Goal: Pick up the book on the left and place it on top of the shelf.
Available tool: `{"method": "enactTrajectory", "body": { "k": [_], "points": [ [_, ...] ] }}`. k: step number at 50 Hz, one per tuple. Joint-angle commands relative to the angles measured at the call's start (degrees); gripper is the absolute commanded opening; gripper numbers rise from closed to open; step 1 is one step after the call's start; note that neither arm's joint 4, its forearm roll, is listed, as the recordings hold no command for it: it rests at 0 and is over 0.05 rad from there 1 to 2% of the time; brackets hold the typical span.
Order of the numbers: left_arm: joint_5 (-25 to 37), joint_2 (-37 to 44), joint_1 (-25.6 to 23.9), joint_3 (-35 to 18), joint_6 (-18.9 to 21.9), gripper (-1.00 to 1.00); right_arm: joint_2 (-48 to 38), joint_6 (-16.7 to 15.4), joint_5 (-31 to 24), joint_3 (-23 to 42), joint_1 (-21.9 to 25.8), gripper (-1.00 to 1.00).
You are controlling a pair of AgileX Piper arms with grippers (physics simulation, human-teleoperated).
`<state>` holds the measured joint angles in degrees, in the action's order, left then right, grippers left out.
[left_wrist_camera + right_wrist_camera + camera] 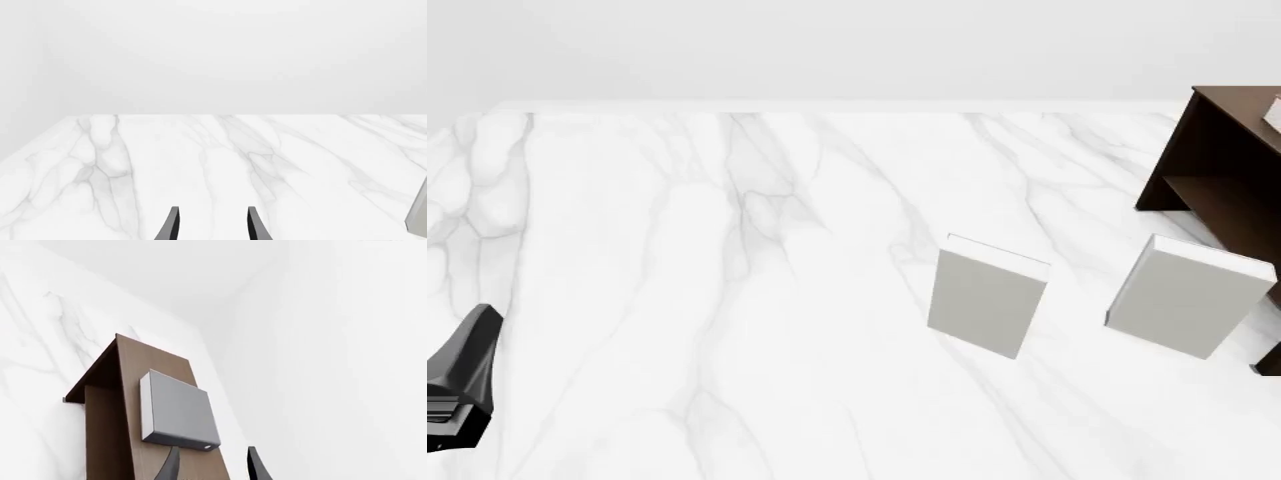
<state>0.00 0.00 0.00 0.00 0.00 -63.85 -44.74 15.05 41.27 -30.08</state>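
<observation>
The book [177, 412] looks grey in the right wrist view and lies flat on the flat top of the dark brown shelf [155, 357]. My right gripper [212, 467] is open, its fingertips just off the book's near edge and holding nothing. In the front view the shelf [1214, 150] stands at the far right, with a pale sliver of the book [1273, 112] on its top; the right gripper is out of that view. My left gripper [212, 227] is open and empty over bare table, and shows at the front view's left edge [461, 380].
Two larger pale grey-white books stand upright on the white marble table [694, 250]: one in the middle right [988, 300], one beside the shelf [1188, 300]. A pale book edge [419, 215] shows in the left wrist view.
</observation>
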Motion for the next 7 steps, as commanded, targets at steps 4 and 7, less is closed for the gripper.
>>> {"method": "enactTrajectory", "body": {
  "k": [4, 7],
  "points": [
    [0.0, 0.0, 0.0, 0.0, 0.0, 1.0, 5.6, 3.1, -2.3, -0.8, 1.0, 1.0],
    [0.0, 0.0, 0.0, 0.0, 0.0, 1.0, 6.3, 3.7, -2.5, -1.0, 1.2, 1.0]
  ]
}}
